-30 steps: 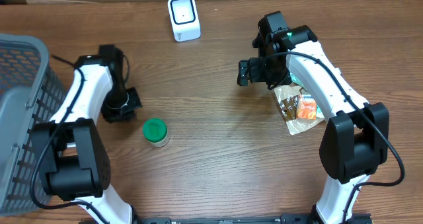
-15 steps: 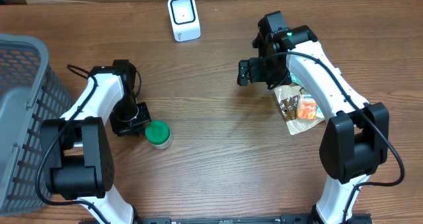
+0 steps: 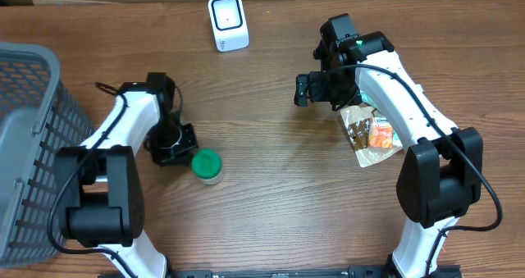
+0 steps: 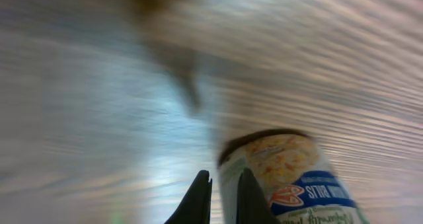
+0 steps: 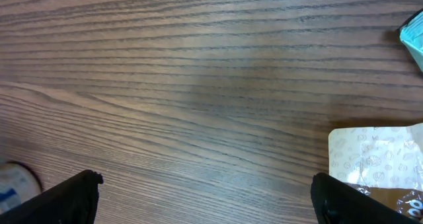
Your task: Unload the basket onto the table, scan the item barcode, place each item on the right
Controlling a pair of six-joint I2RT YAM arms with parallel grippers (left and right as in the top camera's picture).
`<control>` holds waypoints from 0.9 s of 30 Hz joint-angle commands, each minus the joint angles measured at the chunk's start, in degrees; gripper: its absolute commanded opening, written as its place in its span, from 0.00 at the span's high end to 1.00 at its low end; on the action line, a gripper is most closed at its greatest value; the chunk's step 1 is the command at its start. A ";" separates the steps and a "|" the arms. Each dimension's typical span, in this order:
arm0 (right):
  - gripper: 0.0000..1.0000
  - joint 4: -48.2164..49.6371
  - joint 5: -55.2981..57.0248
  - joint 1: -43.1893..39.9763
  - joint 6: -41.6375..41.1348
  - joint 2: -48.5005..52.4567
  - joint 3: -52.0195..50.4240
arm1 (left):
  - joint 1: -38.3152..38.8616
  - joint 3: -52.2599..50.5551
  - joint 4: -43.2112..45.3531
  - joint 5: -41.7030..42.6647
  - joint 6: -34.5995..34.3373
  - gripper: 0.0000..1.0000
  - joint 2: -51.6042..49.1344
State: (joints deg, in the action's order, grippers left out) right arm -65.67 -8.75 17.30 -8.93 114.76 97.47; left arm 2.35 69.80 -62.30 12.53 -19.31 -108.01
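Two grippers we watch, left gripper (image 4: pixel 223 187) pressed together beside the green-lidded cup (image 3: pixel 206 165), right gripper (image 5: pixel 205 197) spread wide, empty, cup label blurred.

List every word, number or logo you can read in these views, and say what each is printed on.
Green-lidded container: white lettering on a blue band beside a red logo, upside down and blurred; unreadable.
Snack pouch: print too small to read.
Scanner: no text visible.
Nothing can be quoted with confidence.
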 commanded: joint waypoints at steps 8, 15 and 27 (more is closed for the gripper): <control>0.00 -0.42 -0.31 -0.07 0.46 0.13 1.18 | 5.09 -0.44 4.57 10.82 0.44 0.96 0.13; 0.00 -0.50 -0.35 0.00 0.50 0.13 1.18 | 2.69 4.15 1.42 0.20 0.46 0.96 0.15; 0.00 1.18 -4.20 8.79 4.66 -0.11 1.79 | -5.81 32.46 -7.30 -7.19 2.69 0.70 0.15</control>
State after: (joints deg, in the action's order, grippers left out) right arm -65.06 -11.77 23.00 -5.58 114.76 97.49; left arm -2.83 97.78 -69.58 7.99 -18.04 -108.03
